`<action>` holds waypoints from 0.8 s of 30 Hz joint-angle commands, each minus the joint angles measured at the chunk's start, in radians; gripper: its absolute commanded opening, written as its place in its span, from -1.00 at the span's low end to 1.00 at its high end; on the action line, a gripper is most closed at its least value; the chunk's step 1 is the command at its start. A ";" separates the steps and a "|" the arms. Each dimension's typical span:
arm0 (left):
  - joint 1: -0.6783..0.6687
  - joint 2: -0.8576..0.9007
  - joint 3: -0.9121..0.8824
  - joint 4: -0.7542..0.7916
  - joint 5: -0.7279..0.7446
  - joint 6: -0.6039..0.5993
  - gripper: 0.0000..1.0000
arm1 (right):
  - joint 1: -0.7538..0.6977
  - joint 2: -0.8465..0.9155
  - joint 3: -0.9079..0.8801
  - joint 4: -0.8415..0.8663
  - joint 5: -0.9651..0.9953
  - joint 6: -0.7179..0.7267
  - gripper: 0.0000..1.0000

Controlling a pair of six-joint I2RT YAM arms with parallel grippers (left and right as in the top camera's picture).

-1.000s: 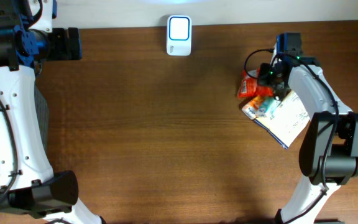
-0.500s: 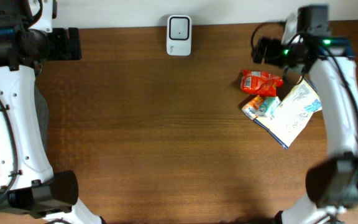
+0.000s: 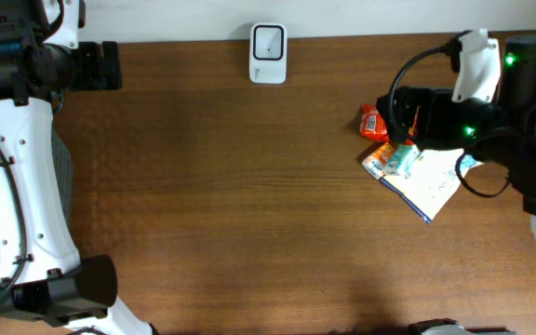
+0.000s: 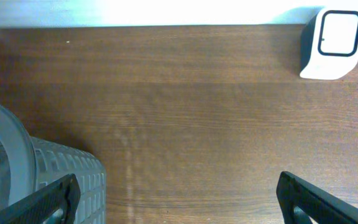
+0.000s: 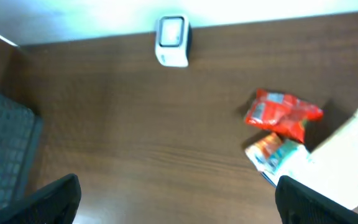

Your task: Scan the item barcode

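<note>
Three packs lie touching at our right on the table: red packet, small orange-teal packet, white pouch, well apart from the scanner. Our right gripper hangs empty with jaws wide; our left gripper is likewise spread.

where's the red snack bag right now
In the overhead view the red snack bag lies on the table at the robot's right, partly hidden by the right arm, with the small orange-and-teal packet beside it.

Left tool, right tool: jaws wide, empty.
</note>
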 commanded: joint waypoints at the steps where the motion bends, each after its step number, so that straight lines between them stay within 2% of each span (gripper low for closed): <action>1: 0.007 0.001 -0.002 0.002 0.007 0.013 0.98 | 0.005 -0.013 -0.002 -0.015 0.089 -0.070 0.97; 7: 0.007 0.001 -0.002 0.002 0.007 0.013 0.99 | 0.001 -0.007 -0.051 -0.006 0.144 -0.112 0.98; 9: 0.007 0.001 -0.002 0.002 0.007 0.013 0.99 | -0.010 -0.023 -0.121 0.066 0.144 -0.132 0.97; 16: 0.007 0.001 -0.002 0.002 0.007 0.013 0.98 | -0.008 -0.238 -0.597 0.594 0.134 -0.208 0.97; 20: 0.007 0.001 -0.002 0.002 0.007 0.013 0.99 | -0.008 -0.470 -0.999 0.971 0.133 -0.228 0.97; 23: 0.007 0.001 -0.002 0.002 0.007 0.013 0.98 | -0.008 -0.629 -1.233 1.177 0.135 -0.228 0.97; 24: 0.007 0.001 -0.002 0.001 0.007 0.013 0.98 | -0.009 -0.730 -1.362 1.269 0.142 -0.232 0.97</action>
